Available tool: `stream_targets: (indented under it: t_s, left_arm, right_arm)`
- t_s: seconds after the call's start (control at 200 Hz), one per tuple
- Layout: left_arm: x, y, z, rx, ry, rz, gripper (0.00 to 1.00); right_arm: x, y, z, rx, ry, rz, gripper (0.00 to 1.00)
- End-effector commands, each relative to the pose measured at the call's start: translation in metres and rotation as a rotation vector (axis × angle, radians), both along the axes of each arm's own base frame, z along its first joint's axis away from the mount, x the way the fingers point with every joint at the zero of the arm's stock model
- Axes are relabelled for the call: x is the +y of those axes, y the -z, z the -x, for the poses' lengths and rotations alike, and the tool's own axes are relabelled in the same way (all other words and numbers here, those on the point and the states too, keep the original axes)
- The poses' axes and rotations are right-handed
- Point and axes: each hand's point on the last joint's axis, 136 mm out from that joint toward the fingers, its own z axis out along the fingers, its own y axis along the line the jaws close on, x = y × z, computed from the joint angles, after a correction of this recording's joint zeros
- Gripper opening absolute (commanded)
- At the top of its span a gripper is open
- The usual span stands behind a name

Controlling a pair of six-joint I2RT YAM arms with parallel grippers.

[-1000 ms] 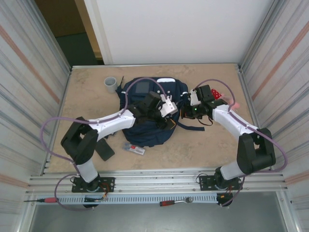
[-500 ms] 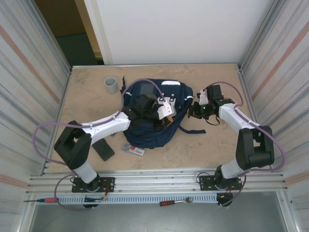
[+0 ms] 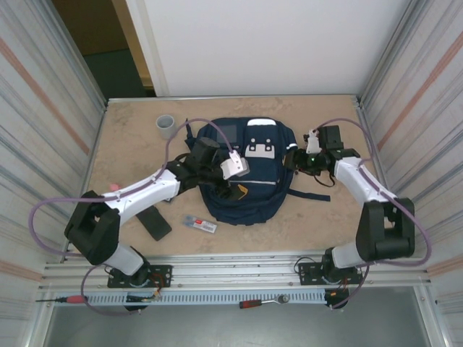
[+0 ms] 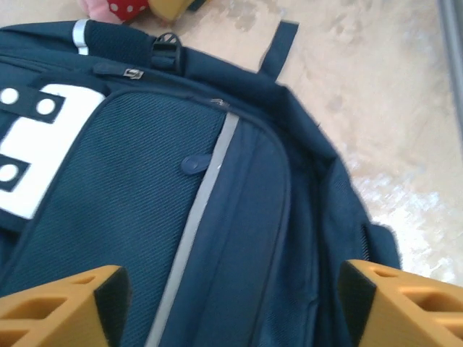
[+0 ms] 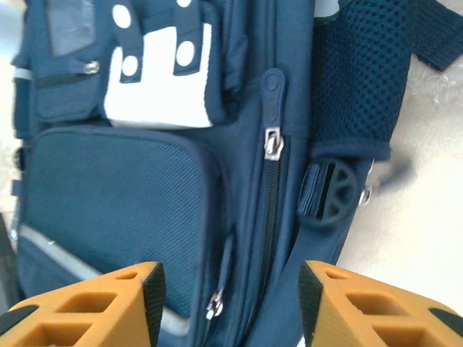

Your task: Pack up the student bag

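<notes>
- Navy fabric sits at the middle of your top view: the student bag [image 3: 249,181] lies flat on the tan table [image 3: 130,144] between the two arms, with its white patches toward the far wall.
- The left gripper [image 3: 235,172] hangs over the bag's left half and the right gripper [image 3: 298,160] sits at its right edge. From this height you cannot tell how either pair of jaws stands.
- A grey cup [image 3: 166,126] stands apart from the bag's far-left corner. A black flat object [image 3: 155,224] and a small packet [image 3: 200,224] lie near its near-left side.
- In your left wrist view the orange fingers [image 4: 58,307] are spread wide with nothing pinched. Below them is the front pocket with its reflective stripe [image 4: 195,217].
- A pink thing with a red dotted part [image 4: 108,9] shows just past the bag's edge.
- In your right wrist view the fingers [image 5: 94,307] also stand apart and grip nothing. Under the gap runs a zipper [image 5: 271,144], with a white patch [image 5: 155,94] to one side and a mesh shoulder strap [image 5: 354,72] to the other.
</notes>
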Motion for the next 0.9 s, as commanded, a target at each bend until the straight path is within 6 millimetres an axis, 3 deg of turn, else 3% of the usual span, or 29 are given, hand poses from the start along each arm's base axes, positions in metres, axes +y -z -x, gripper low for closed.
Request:
stream_targets:
  t_s: [0.0,0.215,0.381,0.476,0.641,0.732,0.832,0.897]
  left_arm:
    - [0.008,0.007,0.002,-0.133,0.075,-0.102,0.8]
    - [-0.017,0.031,-0.016,-0.287,0.17,-0.192,0.84]
    - [-0.042,0.051,-0.031,-0.305,0.241,-0.22,0.85]
    - [-0.052,0.063,-0.038,-0.322,0.252,-0.239,0.83]
    - [-0.058,0.077,-0.046,-0.359,0.236,-0.271,0.57]
    - [-0.056,0.071,-0.05,-0.382,0.196,-0.267,0.24]
    - [-0.049,0.046,-0.055,-0.363,0.126,-0.211,0.01]
    - [-0.043,0.024,-0.055,-0.324,0.091,-0.154,0.0]
  right_arm:
    - [0.0,0.007,0.038,0.132,0.056,-0.041,0.53]
    - [0.036,0.033,0.084,0.278,0.095,-0.187,0.54]
    - [0.047,0.05,0.09,0.319,0.096,-0.223,0.54]
    - [0.046,0.058,0.089,0.338,0.091,-0.202,0.46]
    - [0.048,0.063,0.091,0.336,0.086,-0.218,0.22]
    - [0.049,0.06,0.092,0.318,0.078,-0.233,0.18]
    - [0.048,0.052,0.092,0.297,0.078,-0.242,0.24]
    - [0.046,0.044,0.091,0.275,0.084,-0.247,0.39]
